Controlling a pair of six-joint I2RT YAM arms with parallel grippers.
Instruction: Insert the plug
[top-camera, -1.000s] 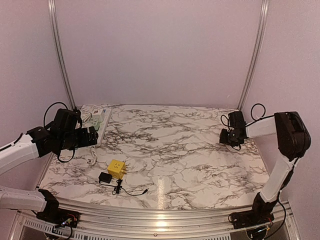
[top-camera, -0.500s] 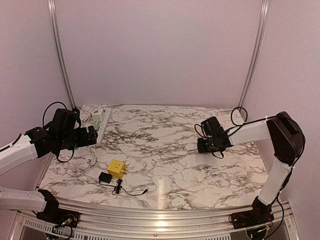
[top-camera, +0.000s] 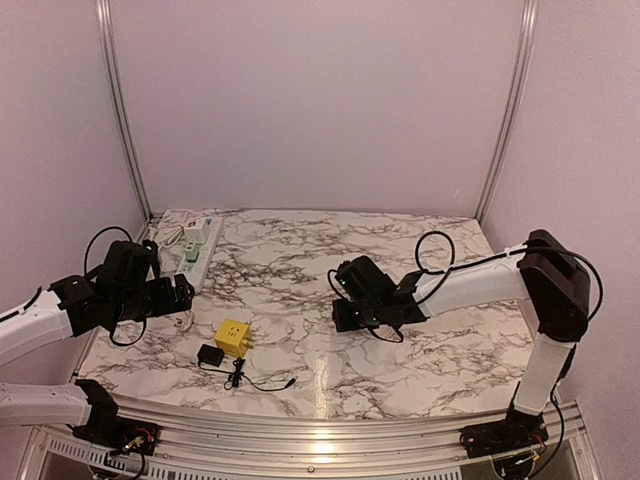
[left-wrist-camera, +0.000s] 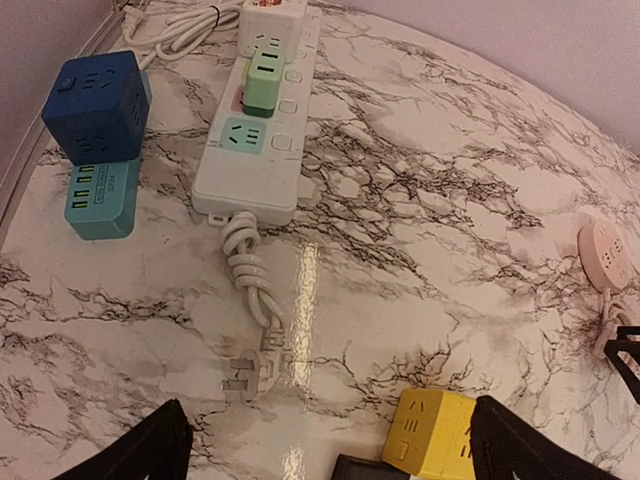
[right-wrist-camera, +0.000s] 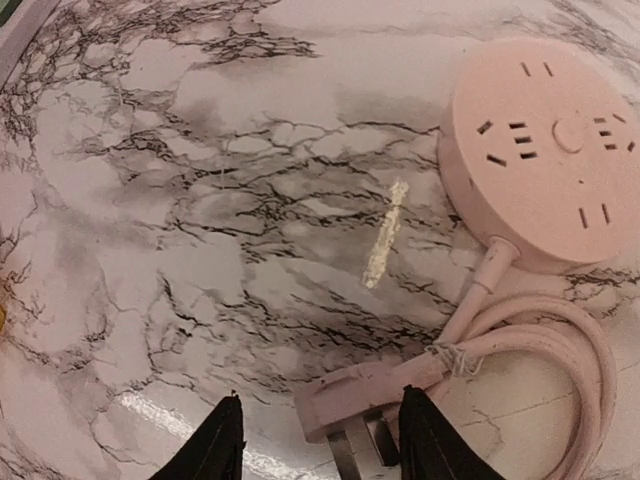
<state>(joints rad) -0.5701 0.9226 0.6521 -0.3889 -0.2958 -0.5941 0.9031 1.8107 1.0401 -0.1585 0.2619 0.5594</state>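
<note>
Now the right tool hangs low over the desk with its fingers partly apart, gripping the pink plug. The pink plug is held between the two fingertips, its prongs pointing back toward the tool. Its cord loops round to the round pink socket just beyond. On the left side, the left tool stands wide open and empty above a white plug, whose cable runs to the white power strip. A yellow cube socket sits just right of that plug.
</note>
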